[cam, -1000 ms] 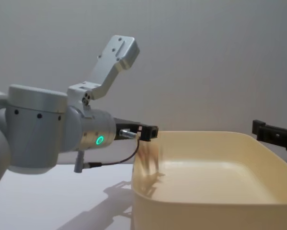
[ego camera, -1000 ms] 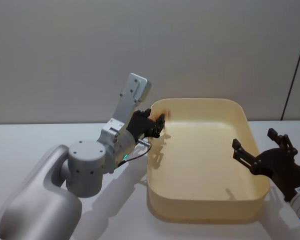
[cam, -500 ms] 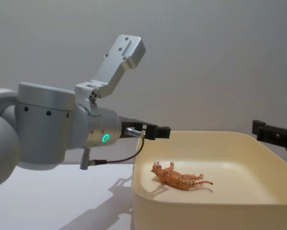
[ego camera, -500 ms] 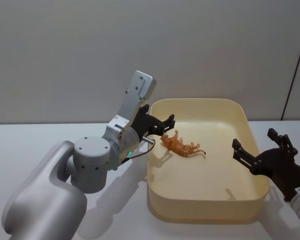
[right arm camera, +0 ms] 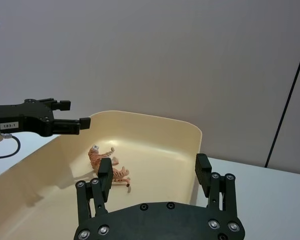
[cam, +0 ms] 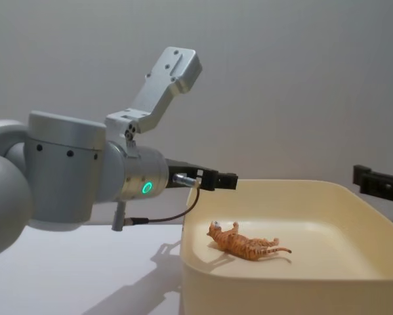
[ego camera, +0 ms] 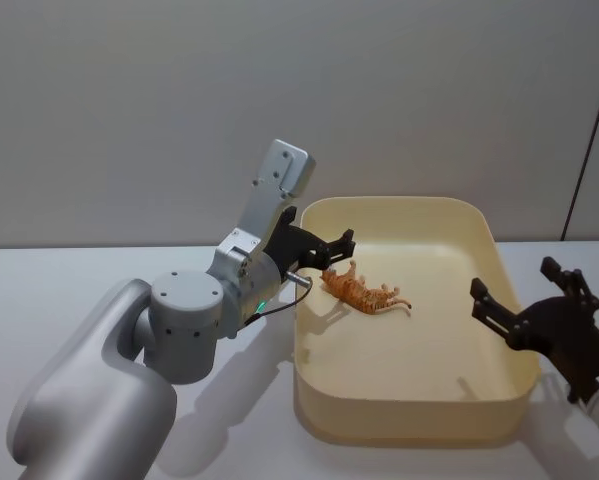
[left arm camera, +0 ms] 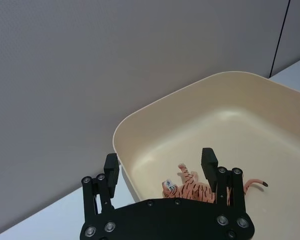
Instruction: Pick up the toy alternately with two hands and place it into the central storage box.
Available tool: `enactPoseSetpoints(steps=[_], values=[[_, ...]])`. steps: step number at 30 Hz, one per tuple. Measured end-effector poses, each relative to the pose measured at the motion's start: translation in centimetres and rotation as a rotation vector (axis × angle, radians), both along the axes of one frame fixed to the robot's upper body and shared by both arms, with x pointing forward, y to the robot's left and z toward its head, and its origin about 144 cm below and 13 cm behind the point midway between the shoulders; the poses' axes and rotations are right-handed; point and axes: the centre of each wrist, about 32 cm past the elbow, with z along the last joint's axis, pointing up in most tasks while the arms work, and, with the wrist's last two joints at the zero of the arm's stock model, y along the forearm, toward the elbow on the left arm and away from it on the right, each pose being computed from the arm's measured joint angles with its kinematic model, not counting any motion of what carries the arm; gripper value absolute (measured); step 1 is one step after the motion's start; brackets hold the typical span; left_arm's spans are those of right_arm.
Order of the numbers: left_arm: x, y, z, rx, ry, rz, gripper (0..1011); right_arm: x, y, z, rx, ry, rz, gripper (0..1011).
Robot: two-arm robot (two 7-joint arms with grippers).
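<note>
While the orange striped toy tiger (ego camera: 364,292) lies tipped over on the floor of the cream storage box (ego camera: 409,405), in its far-left part, both grippers hang empty. The left gripper (ego camera: 337,250) hovers above the box's left rim, just over the tiger's head end, its fingers spread wide. The right gripper (ego camera: 524,285) waits at the box's near-right side, by the right wall, fingers equally wide.

From the head view, the tiger's long axis runs from far left to near right: head towards the left wall, tail trailing right towards the box's middle, legs turned towards the far wall. The chest view, seeing it from the side, adds the height. There the tiger (cam: 247,244) rests flat with its legs lifted off the floor, the left gripper (cam: 227,180) is clearly above and apart from it, and a green ring (cam: 146,189) glows on the silver arm. A fingertip of the right gripper (cam: 378,184) juts in at the right edge.

Looking down from the left wrist, the tiger (left arm camera: 190,189) sits between and beyond the parted fingers (left arm camera: 209,164). The right wrist view frames the tiger (right arm camera: 107,167) across the box, with the left gripper (right arm camera: 64,119) above the opposite rim and the right gripper (right arm camera: 154,175) open in the foreground. The box stands on a white table (ego camera: 79,275).
</note>
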Motion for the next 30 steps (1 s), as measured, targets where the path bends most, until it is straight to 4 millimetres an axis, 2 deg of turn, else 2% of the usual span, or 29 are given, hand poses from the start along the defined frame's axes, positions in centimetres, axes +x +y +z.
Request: enactPoseSetpoints(steps=[3,22,30], values=[[0.0,0.0,0.0,0.0,0.0,-0.001,1001,-0.3,-0.4,0.0,-0.002,0.006,-0.006,1001],[0.1,-0.1,0.0,0.001,0.0,-0.001,1001,-4.9,-4.7,-0.3,0.006,0.087,-0.166,1001],[0.1,-0.1,0.0,0.001,0.0,-0.001,1001,-5.6,-5.6,-0.6,0.032,0.117,-0.232,1001]])
